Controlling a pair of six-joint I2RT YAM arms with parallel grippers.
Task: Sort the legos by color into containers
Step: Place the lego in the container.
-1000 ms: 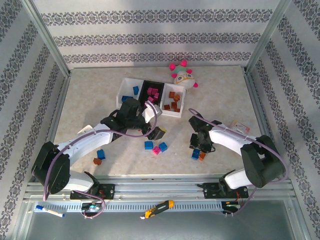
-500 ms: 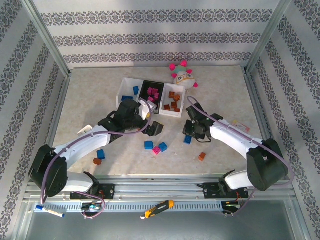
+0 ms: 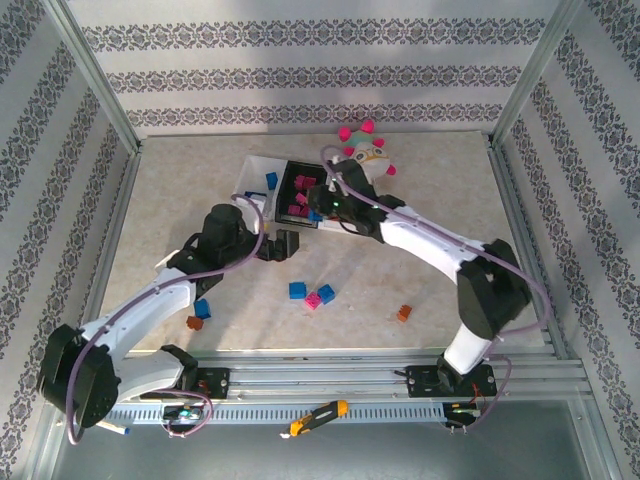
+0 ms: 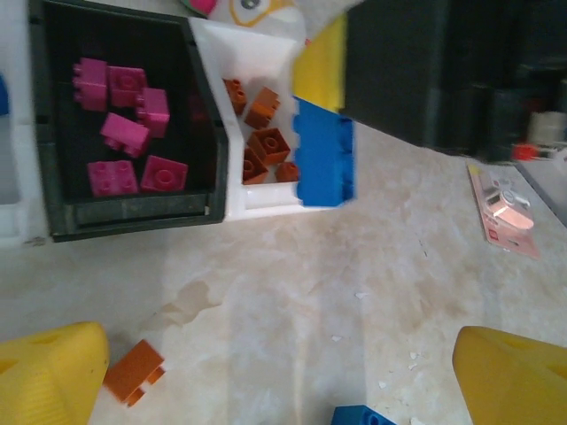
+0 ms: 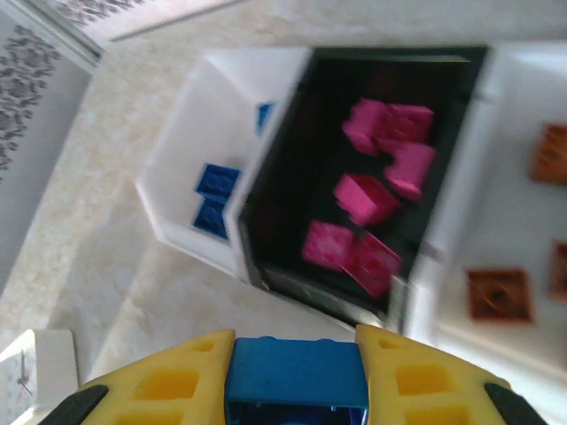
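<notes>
Nearest on the table [image 3: 440, 200] lie six loose legos [image 3: 313, 299]: three blue, one magenta, two orange-brown. Just beyond them the left pincer [image 3: 285, 243] hangs well above the table, its yellow fingers [image 4: 49, 376] spread wide with nothing between them. Its wrist view shows an orange-brown brick [image 4: 133, 372] on the table next to one fingertip.

Farther on, the right pincer [image 5: 295, 394] pinches a blue brick [image 5: 295, 359], held above the near edge of the containers [image 3: 262, 165]. The right wrist view shows that grip plainly, while from overhead the brick is barely visible. The left wrist view shows it hanging before the right white bin [image 4: 266, 199].

The left white bin [image 5: 173, 190] holds three blue bricks and the black bin [image 5: 275, 168] six magenta. The right white bin holds about five orange-brown, counted in the left wrist view.

Farthest back sits a plush toy [image 3: 365, 150].
</notes>
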